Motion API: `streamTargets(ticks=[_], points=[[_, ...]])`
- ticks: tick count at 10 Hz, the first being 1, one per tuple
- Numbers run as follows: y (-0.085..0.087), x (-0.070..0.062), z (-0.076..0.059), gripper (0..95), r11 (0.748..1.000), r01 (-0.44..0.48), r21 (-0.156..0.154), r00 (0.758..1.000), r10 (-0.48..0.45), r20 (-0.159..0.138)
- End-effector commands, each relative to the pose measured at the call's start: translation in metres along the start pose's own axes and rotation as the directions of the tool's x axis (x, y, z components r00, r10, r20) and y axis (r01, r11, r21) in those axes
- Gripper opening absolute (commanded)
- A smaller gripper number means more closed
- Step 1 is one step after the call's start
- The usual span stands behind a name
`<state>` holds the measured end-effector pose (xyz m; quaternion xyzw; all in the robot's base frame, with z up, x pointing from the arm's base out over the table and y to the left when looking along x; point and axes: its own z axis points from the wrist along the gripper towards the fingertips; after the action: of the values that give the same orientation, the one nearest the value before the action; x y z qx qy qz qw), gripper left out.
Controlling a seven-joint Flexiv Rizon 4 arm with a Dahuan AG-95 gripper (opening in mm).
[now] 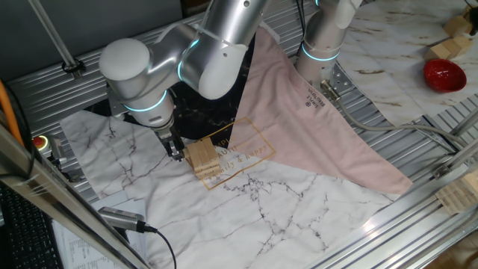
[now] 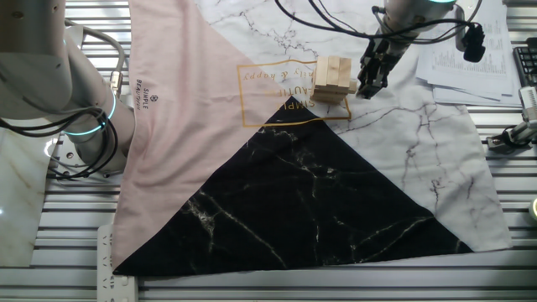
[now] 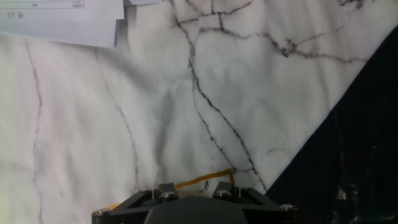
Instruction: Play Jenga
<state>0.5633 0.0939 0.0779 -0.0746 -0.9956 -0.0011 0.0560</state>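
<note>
The Jenga (image 1: 202, 158) is a small tower of light tan wooden bars in crosswise layers. It stands on the marble-print cloth at the corner of a gold printed square, and it also shows in the other fixed view (image 2: 332, 79). My gripper (image 1: 176, 152) hangs low just left of the tower, close beside it; in the other fixed view the gripper (image 2: 367, 84) is just right of the tower. Its fingers look close together with nothing between them. The hand view shows only cloth, some papers and the gripper's black base (image 3: 196, 208); the tower and fingertips are hidden there.
The cloth (image 1: 314, 127) has pink, black marble and white marble parts (image 1: 246, 217). Papers (image 2: 470, 59) lie near the edge. A red bowl (image 1: 444, 75) and wooden blocks (image 1: 448, 48) sit far right. A second arm's base (image 1: 321, 45) stands behind.
</note>
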Motion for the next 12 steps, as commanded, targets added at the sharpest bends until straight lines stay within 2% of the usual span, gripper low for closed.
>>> streamTargets(ticks=[1,12], points=[[0.0002,-0.0016,0.0015,38.0,1.000,0.000,-0.001,1.000,0.000,-0.002],[0.0001,-0.0029,0.0038,38.0,1.000,0.002,-0.012,1.000,-0.002,-0.006]])
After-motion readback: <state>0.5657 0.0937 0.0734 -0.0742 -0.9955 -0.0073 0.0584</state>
